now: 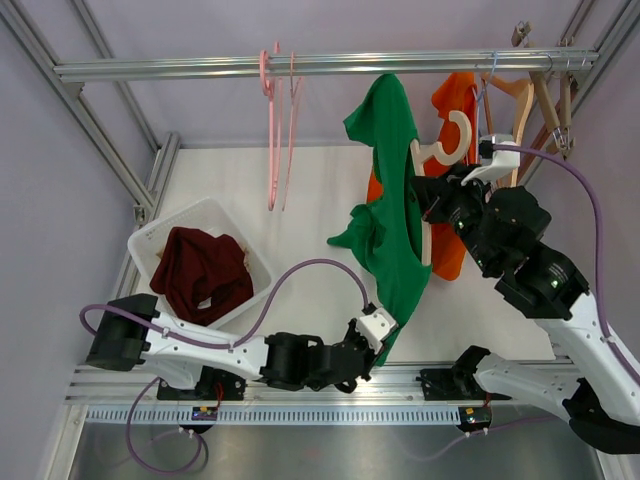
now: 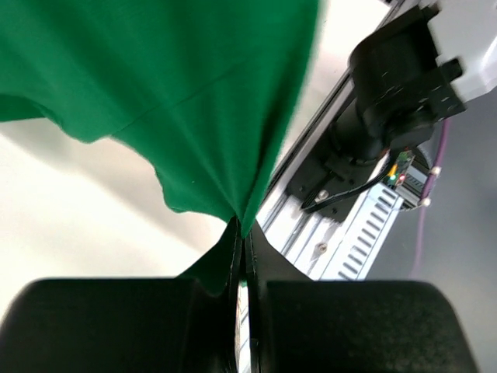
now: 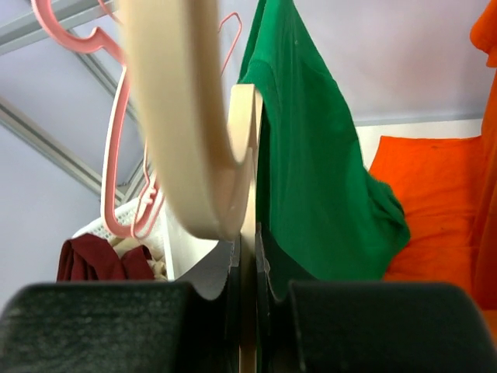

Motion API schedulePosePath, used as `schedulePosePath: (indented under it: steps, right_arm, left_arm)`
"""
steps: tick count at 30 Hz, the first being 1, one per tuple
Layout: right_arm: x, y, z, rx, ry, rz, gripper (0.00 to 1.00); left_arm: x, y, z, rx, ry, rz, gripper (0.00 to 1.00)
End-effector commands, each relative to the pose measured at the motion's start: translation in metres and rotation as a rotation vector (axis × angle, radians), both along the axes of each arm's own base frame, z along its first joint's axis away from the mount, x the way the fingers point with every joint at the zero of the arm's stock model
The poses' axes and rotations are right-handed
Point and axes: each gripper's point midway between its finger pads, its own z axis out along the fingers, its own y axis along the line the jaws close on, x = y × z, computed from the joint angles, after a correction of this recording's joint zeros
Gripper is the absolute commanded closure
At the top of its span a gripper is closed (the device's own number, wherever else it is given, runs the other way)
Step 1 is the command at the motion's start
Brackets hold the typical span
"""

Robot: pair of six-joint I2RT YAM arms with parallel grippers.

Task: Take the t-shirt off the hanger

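Observation:
A green t-shirt [image 1: 385, 200] hangs over a pale wooden hanger [image 1: 424, 215] held up in mid-air right of centre. My right gripper [image 1: 432, 200] is shut on the hanger's flat body; in the right wrist view the hanger [image 3: 186, 116] curves up from the closed gripper [image 3: 247, 237], with the green t-shirt [image 3: 311, 171] draped on its right side. My left gripper [image 1: 385, 325] is low near the front rail, shut on the shirt's bottom hem. In the left wrist view the gripper [image 2: 245, 233] pinches a point of the green t-shirt [image 2: 171, 93].
A white basket [image 1: 190, 212] at the left holds a maroon garment [image 1: 205, 275]. Pink hangers [image 1: 275, 130] hang from the top rail [image 1: 200, 68]. An orange shirt [image 1: 455, 100] and wooden hangers [image 1: 530, 100] hang at the right. An aluminium rail [image 1: 300, 385] runs along the front.

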Motion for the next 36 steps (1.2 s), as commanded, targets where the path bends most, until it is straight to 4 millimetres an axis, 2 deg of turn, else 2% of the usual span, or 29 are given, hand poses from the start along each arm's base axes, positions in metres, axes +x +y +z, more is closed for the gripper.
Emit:
schedulePosePath:
  steps: [1,2,3,4,5,6,7,8,10,13,15,17,18,19,20,21,22,23,25,26,31,34,36]
  right_arm:
    - [-0.041,-0.035,0.109,0.203,-0.26,0.016,1.0]
    - [-0.046,-0.038,0.107,0.171,-0.243,0.03,1.0]
    - [-0.056,-0.045,0.121,0.183,-0.264,0.038,1.0]
    - [-0.06,-0.046,0.124,0.173,-0.265,0.049,1.0]
    - [-0.06,-0.043,0.117,0.13,-0.236,0.065,1.0]
    - [-0.065,-0.046,0.124,0.129,-0.241,0.076,1.0]
    - [-0.066,-0.043,0.121,0.111,-0.228,0.09,1.0]
    - [-0.068,-0.043,0.114,0.085,-0.208,0.1,1.0]
    - [-0.07,-0.043,0.111,0.075,-0.208,0.11,1.0]
    - [-0.084,-0.054,0.122,0.097,-0.247,0.121,1.0]
    - [-0.099,-0.055,0.13,0.113,-0.264,0.173,1.0]
    - [-0.112,-0.049,0.126,0.126,-0.259,0.249,1.0]
    - [-0.112,-0.041,0.113,0.114,-0.233,0.279,1.0]
    - [-0.125,-0.041,0.112,0.138,-0.243,0.329,1.0]
    - [-0.13,-0.039,0.107,0.144,-0.242,0.357,1.0]
    - [-0.13,-0.03,0.09,0.13,-0.216,0.393,1.0]
    - [-0.137,-0.029,0.088,0.145,-0.221,0.424,1.0]
    - [-0.151,-0.028,0.084,0.157,-0.234,0.479,1.0]
    - [-0.165,-0.029,0.08,0.172,-0.24,0.529,1.0]
    - [-0.177,-0.032,0.078,0.178,-0.252,0.569,1.0]
    - [-0.202,-0.035,0.068,0.183,-0.249,0.651,1.0]
    - [-0.213,-0.034,0.066,0.195,-0.25,0.704,1.0]
    - [-0.224,-0.034,0.068,0.206,-0.265,0.748,1.0]
  left_arm:
    - [0.001,0.022,-0.018,0.036,0.019,0.045,1.0]
    - [0.0,0.027,-0.026,0.049,0.026,0.045,1.0]
    - [-0.003,0.027,-0.031,0.059,0.035,0.03,1.0]
    - [-0.004,0.027,-0.034,0.067,0.04,0.024,1.0]
    - [-0.006,0.027,-0.036,0.071,0.047,0.018,1.0]
    - [-0.006,0.027,-0.034,0.067,0.044,0.016,1.0]
    - [-0.005,0.027,-0.029,0.059,0.036,0.018,1.0]
    - [-0.002,0.029,-0.016,0.032,0.016,0.021,1.0]
    - [0.002,0.035,-0.007,0.025,-0.004,0.03,1.0]
    - [0.004,0.043,-0.018,0.1,-0.028,0.029,1.0]
    - [0.011,0.049,-0.013,0.109,-0.047,0.065,1.0]
    - [0.02,0.056,0.023,0.032,-0.09,0.098,1.0]
    - [0.025,0.06,0.038,0.005,-0.115,0.116,1.0]
    - [0.036,0.069,0.07,-0.047,-0.164,0.154,1.0]
    - [0.041,0.075,0.087,-0.071,-0.192,0.176,1.0]
    - [0.046,0.081,0.102,-0.092,-0.217,0.198,1.0]
    - [0.052,0.087,0.126,-0.126,-0.242,0.227,1.0]
    - [0.062,0.102,0.148,-0.145,-0.292,0.275,1.0]
    - [0.071,0.115,0.175,-0.173,-0.34,0.322,1.0]
    - [0.078,0.126,0.196,-0.174,-0.392,0.356,1.0]
    - [0.098,0.16,0.263,-0.239,-0.564,0.473,1.0]
    - [0.104,0.164,0.29,-0.314,-0.62,0.476,1.0]
    - [0.109,0.163,0.301,-0.324,-0.675,0.489,0.99]
